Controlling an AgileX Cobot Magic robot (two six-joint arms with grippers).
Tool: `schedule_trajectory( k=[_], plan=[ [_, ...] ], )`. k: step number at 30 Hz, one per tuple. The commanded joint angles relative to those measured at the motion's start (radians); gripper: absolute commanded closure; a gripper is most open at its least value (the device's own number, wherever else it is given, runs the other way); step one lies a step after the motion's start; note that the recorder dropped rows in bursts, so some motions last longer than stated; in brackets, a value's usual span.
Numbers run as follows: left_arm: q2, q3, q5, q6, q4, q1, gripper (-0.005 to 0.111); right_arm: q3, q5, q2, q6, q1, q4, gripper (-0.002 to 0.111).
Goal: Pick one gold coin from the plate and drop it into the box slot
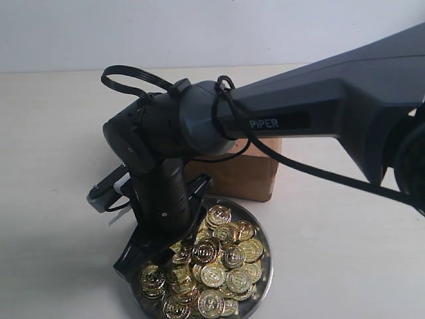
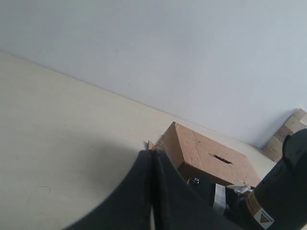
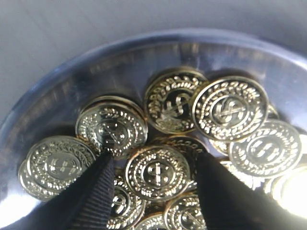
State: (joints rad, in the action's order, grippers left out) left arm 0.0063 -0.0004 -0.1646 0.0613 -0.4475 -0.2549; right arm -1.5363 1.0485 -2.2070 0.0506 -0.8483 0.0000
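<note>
The shiny silver plate lies in front of the brown cardboard box and holds a heap of gold coins. My right gripper is open and down in the plate, its two black fingers on either side of one gold coin lying flat on the others. Seen from the left wrist, the box shows its dark slot on the top face. My left gripper is shut on nothing, apart from the box and above the table.
The right arm stretches from the right across the box, with black cables looping around its wrist. The pale table spreads on all sides. Stacked cardboard blocks stand by the wall.
</note>
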Motion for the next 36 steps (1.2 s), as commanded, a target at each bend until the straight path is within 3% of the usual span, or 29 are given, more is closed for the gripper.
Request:
schedule_trajectory(
  k=[1,16,21,26,30,32,33,34,36],
  plan=[
    [-0.006,0.000,0.001,-0.001,-0.002,-0.006,0.107,0.003,-0.007,-0.005,-0.004,0.000,-0.005,0.061],
    [-0.006,0.000,0.001,-0.001,-0.002,-0.006,0.107,0.003,-0.007,0.002,-0.008,0.000,-0.005,0.073],
    [-0.006,0.000,0.001,-0.001,-0.002,-0.008,0.107,0.003,-0.003,0.042,-0.072,0.000,-0.005,0.073],
    [-0.006,0.000,0.010,-0.001,-0.007,-0.050,0.107,0.003,0.024,0.096,-0.189,0.000,0.024,0.073],
    [-0.006,0.000,0.033,-0.019,-0.034,-0.178,0.107,0.003,0.173,0.178,-0.442,0.000,0.230,0.073],
    [-0.006,-0.001,0.031,-0.045,-0.045,-0.285,0.107,0.011,0.173,0.240,-0.549,0.000,0.317,0.073],
    [-0.006,-0.015,0.031,-0.061,-0.070,-0.371,0.107,0.013,0.173,0.291,-0.597,0.000,0.343,0.073],
    [-0.006,-0.026,0.031,-0.061,-0.074,-0.407,0.107,0.013,0.173,0.311,-0.614,0.000,0.345,0.073],
    [-0.006,-0.091,0.031,-0.116,-0.063,-0.573,0.107,0.013,0.173,0.394,-0.627,0.000,0.398,0.073]
  ],
)
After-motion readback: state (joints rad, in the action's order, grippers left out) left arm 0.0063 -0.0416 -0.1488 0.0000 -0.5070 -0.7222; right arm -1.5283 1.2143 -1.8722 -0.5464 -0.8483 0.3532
